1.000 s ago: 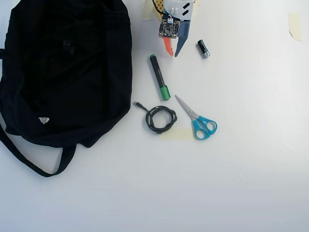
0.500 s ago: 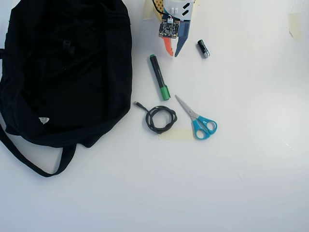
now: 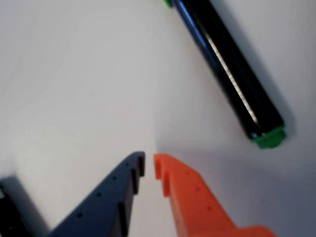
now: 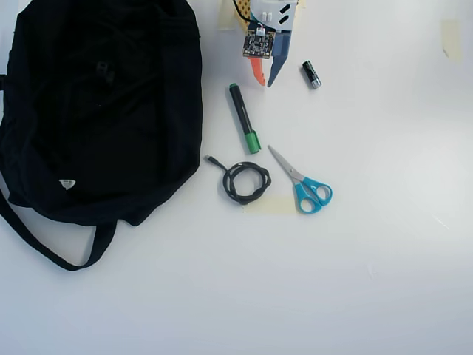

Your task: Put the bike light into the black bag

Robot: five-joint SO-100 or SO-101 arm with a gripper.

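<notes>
Black bag (image 4: pixel 96 111) and nearly closed claw (image 4: pixel 264 83) remain unmoved.

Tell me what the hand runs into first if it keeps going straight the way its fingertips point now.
Probably bare table. The hand points down the overhead view, passing right of the marker; the scissors lie farther on, slightly right. Height above the table is unclear.

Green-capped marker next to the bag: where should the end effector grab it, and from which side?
Mid-barrel of the marker, straight down from above. It lies flat on the table, long axis roughly top-to-bottom in the overhead view, so close across it, left-right. Both flanks are bare; the black bag sits apart on its left. The end effector looks shut: open first.
</notes>
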